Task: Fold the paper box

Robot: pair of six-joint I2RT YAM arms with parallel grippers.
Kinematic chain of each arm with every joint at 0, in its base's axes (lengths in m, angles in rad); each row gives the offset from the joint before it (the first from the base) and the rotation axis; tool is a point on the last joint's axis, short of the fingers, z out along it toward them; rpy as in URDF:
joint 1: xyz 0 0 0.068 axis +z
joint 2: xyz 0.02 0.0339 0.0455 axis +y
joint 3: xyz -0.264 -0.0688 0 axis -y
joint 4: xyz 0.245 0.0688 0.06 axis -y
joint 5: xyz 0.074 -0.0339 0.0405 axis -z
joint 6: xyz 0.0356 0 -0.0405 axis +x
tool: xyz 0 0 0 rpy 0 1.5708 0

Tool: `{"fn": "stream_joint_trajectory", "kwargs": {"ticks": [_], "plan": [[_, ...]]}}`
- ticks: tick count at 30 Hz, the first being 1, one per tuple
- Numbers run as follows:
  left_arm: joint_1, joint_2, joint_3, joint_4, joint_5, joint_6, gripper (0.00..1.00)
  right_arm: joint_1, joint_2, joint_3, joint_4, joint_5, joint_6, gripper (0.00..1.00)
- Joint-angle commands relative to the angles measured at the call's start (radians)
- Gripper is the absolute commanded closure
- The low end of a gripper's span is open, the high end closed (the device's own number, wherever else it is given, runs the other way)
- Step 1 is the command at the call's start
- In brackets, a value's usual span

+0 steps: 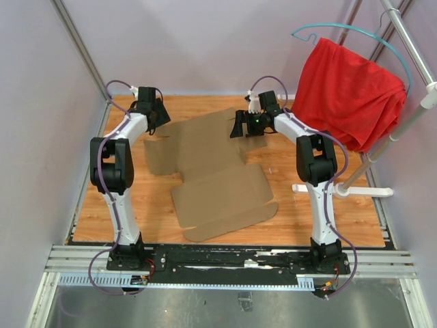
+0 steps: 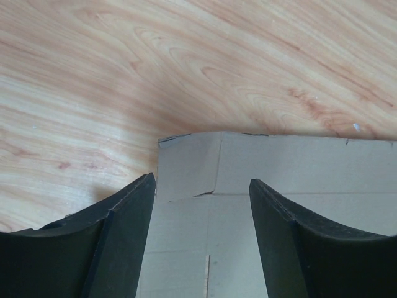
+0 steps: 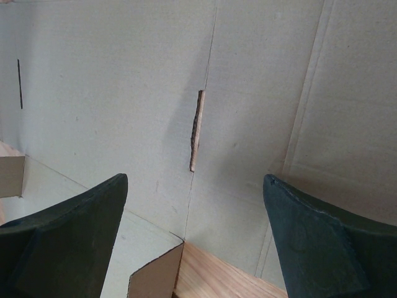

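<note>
Paper box (image 1: 218, 178) is seen spread out flat and unfolded across the middle of the wooden table (image 1: 136, 205). At its far left corner, the left gripper (image 1: 156, 113) is held low, with its fingers parted wide either side of a corner flap and nothing clamped. Over at the sheet's far edge, the right gripper (image 1: 240, 126) is held just above the cardboard with jaws spread wide, nothing grasped and a narrow slot in the panel framed between them, while a red cloth (image 1: 348, 89) is hung on a rack off the table's right.
</note>
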Motion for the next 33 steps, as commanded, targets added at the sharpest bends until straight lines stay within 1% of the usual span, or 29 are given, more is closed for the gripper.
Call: {"fn": "stream_joint_trajectory", "kwargs": {"ticks": [1, 4, 8, 15, 18, 22, 26, 31, 33], "plan": [[-0.001, -0.021, -0.026, 0.011, -0.028, -0.008, 0.31, 0.024, 0.015, 0.003, -0.024, 0.007, -0.009, 0.09], [-0.001, 0.015, -0.015, 0.008, 0.002, -0.005, 0.32, 0.024, 0.012, 0.0, -0.024, 0.005, -0.009, 0.09], [0.0, 0.051, 0.006, -0.009, -0.01, -0.006, 0.32, 0.024, 0.009, -0.006, -0.021, 0.006, -0.009, 0.09], [0.011, 0.075, 0.009, -0.007, -0.013, -0.004, 0.32, 0.023, 0.012, -0.005, -0.02, 0.004, -0.009, 0.09], [0.011, 0.078, 0.002, 0.009, 0.007, -0.005, 0.33, 0.023, 0.014, -0.005, -0.02, 0.003, -0.009, 0.09], [0.011, 0.077, -0.005, 0.051, 0.069, -0.015, 0.37, 0.023, 0.017, -0.003, -0.019, 0.002, -0.009, 0.09], [0.009, 0.097, 0.025, 0.062, 0.109, -0.019, 0.42, 0.023, 0.015, -0.006, -0.019, 0.003, -0.009, 0.09], [0.008, 0.123, 0.057, 0.048, 0.108, -0.014, 0.44, 0.023, 0.011, -0.007, -0.021, 0.009, -0.009, 0.09], [0.008, 0.125, 0.058, 0.051, 0.114, -0.014, 0.48, 0.023, 0.013, -0.005, -0.022, 0.007, -0.009, 0.09]]}}
